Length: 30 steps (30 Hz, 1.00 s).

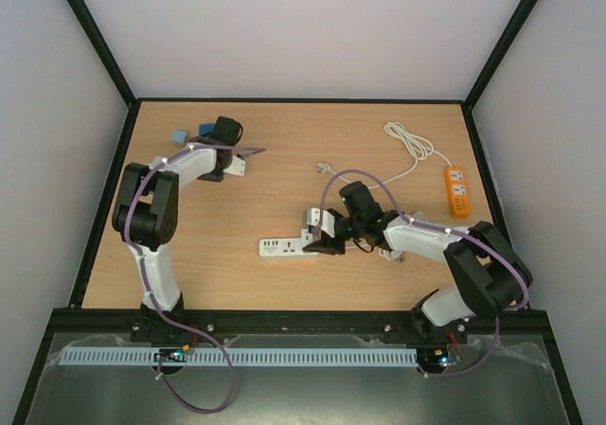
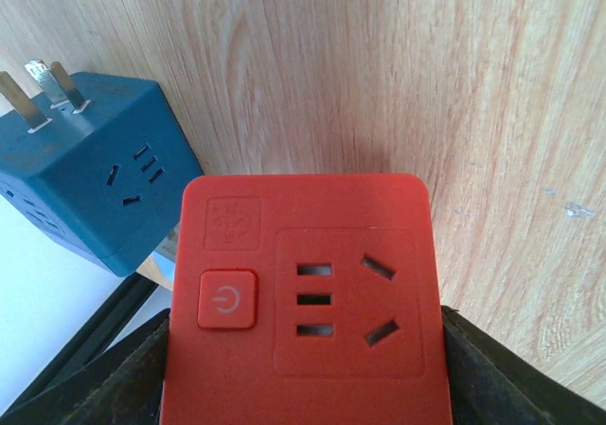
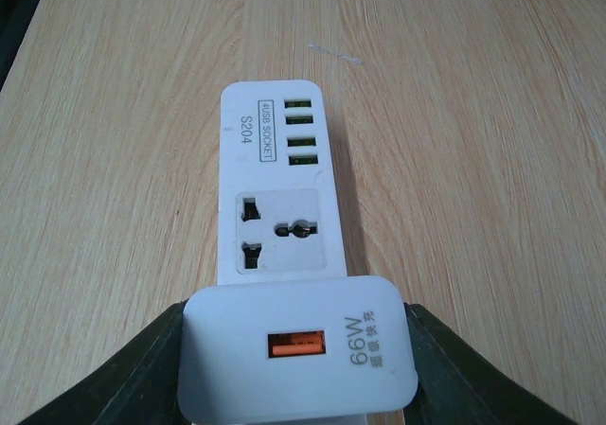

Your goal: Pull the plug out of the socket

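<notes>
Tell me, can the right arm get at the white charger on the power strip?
Probably yes: the right claw has a finger on each side of the white charger, with nothing in between, which sits on the power strip.

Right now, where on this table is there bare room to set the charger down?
The table is bare at the far middle, between the left arm and the white cable, and near left, between that arm and the white power strip. The right is crowded: orange strip, cable, and the right tool gripping the charger. The left tool holds a red socket.
</notes>
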Each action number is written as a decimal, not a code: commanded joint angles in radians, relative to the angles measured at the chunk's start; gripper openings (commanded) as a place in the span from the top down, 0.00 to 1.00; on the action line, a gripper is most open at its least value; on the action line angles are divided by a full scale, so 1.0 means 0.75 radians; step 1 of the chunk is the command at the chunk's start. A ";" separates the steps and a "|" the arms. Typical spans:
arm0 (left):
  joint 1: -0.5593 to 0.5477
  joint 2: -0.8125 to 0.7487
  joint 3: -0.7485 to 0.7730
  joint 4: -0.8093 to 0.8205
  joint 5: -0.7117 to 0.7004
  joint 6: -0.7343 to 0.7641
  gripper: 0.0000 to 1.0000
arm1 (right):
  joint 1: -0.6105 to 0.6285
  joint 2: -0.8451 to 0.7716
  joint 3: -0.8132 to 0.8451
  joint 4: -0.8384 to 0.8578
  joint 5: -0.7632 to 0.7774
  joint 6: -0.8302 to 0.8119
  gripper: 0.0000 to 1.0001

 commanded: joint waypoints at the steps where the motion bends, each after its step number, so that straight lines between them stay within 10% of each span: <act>1: -0.007 0.024 0.051 -0.021 -0.056 0.001 0.39 | 0.003 -0.018 -0.019 -0.014 0.045 -0.007 0.53; 15: 0.007 -0.053 0.057 -0.090 0.081 -0.131 0.15 | 0.003 -0.012 -0.013 -0.011 0.024 0.000 0.47; 30: 0.018 -0.365 0.056 -0.294 0.733 -0.566 0.11 | 0.003 -0.091 -0.009 0.027 -0.004 0.055 0.17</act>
